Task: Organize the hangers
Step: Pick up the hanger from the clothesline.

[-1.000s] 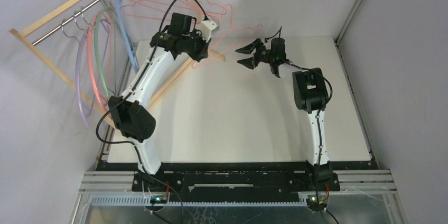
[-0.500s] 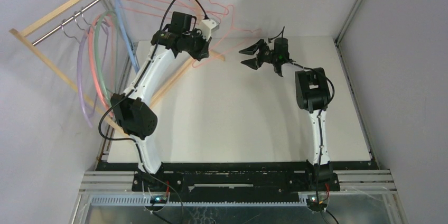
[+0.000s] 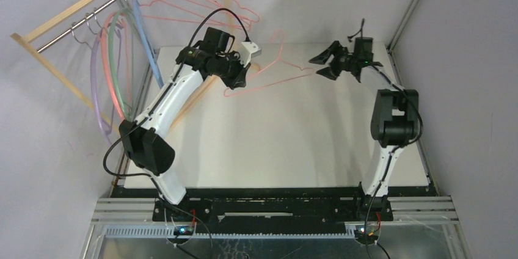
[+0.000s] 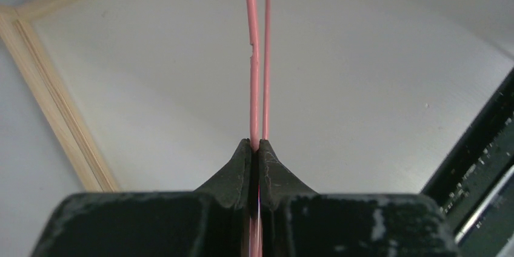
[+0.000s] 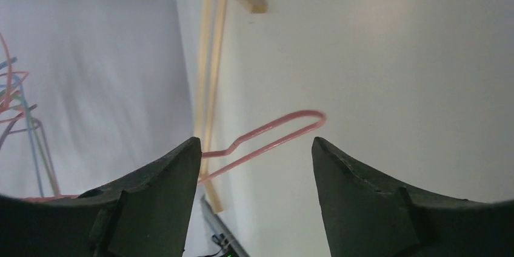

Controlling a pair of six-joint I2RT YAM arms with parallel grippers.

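Fingers (image 4: 233, 175) of left gripper (image 4: 255, 148) pinched shut on pink wire hanger (image 3: 269, 81) above table (image 3: 275, 149); right gripper (image 5: 254, 142) spread wide, empty, near its right end. Wooden rack (image 3: 79, 2) at left, other hangers (image 3: 113, 69) hung there. Risks twisting in thin pinch, snagging hung wires.

Soft even light, slightly blurred close-ups

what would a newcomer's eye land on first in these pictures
The thin pink wire hanger stands out first, pinched in the shut left end effector over the back of the table. The right end effector gapes open, facing that hanger's right end. At the far left, lilac, green, pink and blue curved hangers dangle from the metal rod.
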